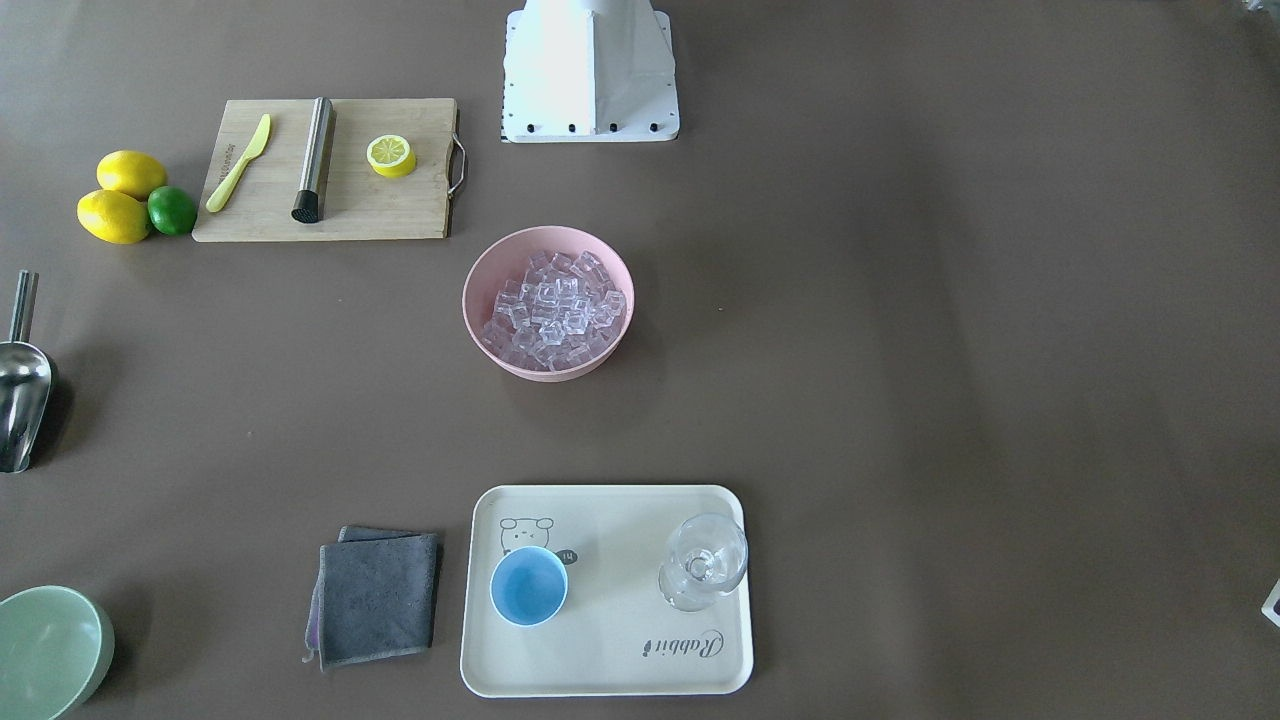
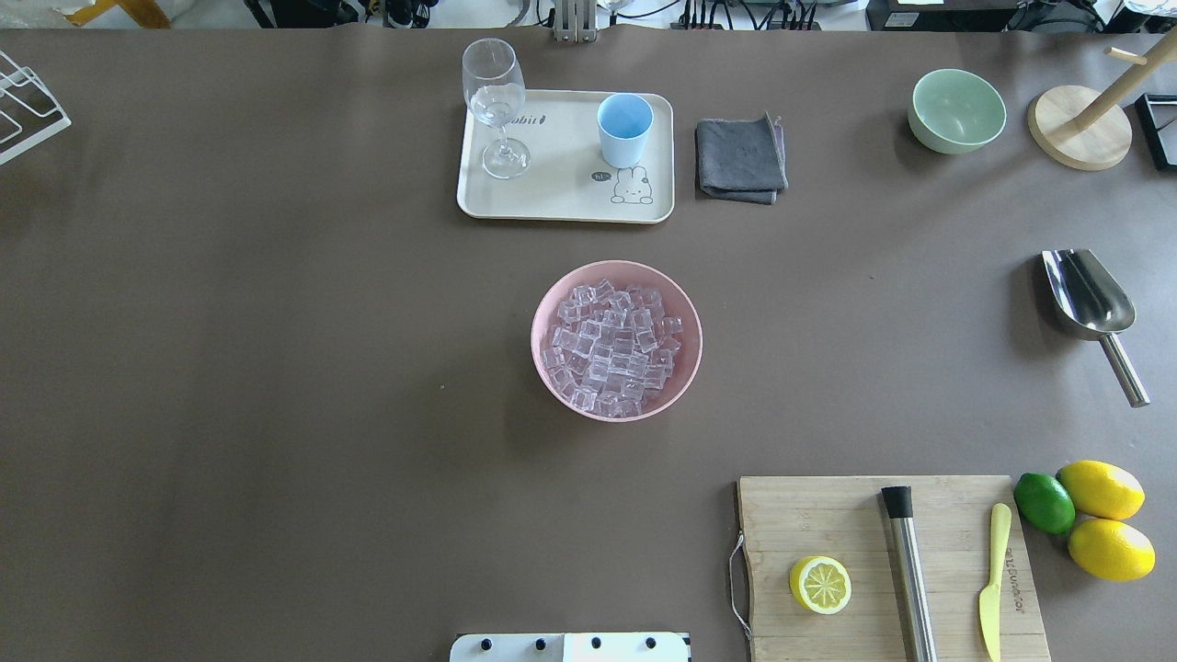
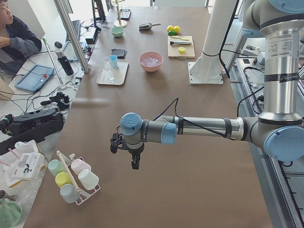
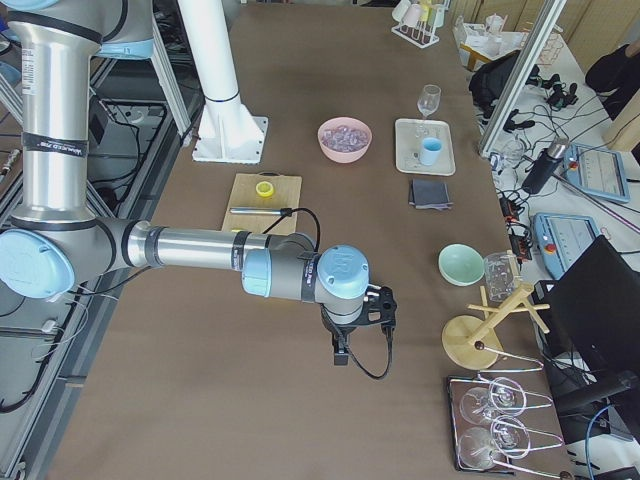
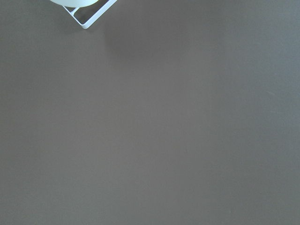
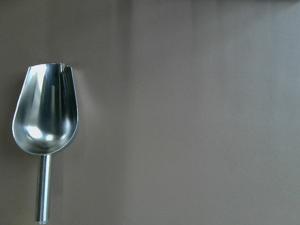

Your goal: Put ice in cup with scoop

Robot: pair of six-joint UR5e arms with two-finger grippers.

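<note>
The ice (image 2: 614, 348) fills a pink bowl (image 2: 536, 340) at the table's middle. The light-blue cup (image 2: 625, 127) stands empty on a cream tray (image 2: 561, 193) beyond the bowl. The steel scoop (image 2: 1090, 294) lies flat on the table at the far right, handle toward the robot. It also shows in the right wrist view (image 6: 44, 112), empty. My right gripper (image 4: 343, 352) hangs above the table near the scoop. My left gripper (image 3: 134, 164) hangs over bare table at the far left end. I cannot tell whether either is open or shut.
A wine glass (image 2: 497, 106) shares the tray. A grey cloth (image 2: 740, 158) and a pale green bowl (image 2: 956, 110) lie to its right. A cutting board (image 2: 828, 515) holds a lemon half, a steel rod and a yellow knife, with lemons and a lime (image 2: 1044, 503) beside it.
</note>
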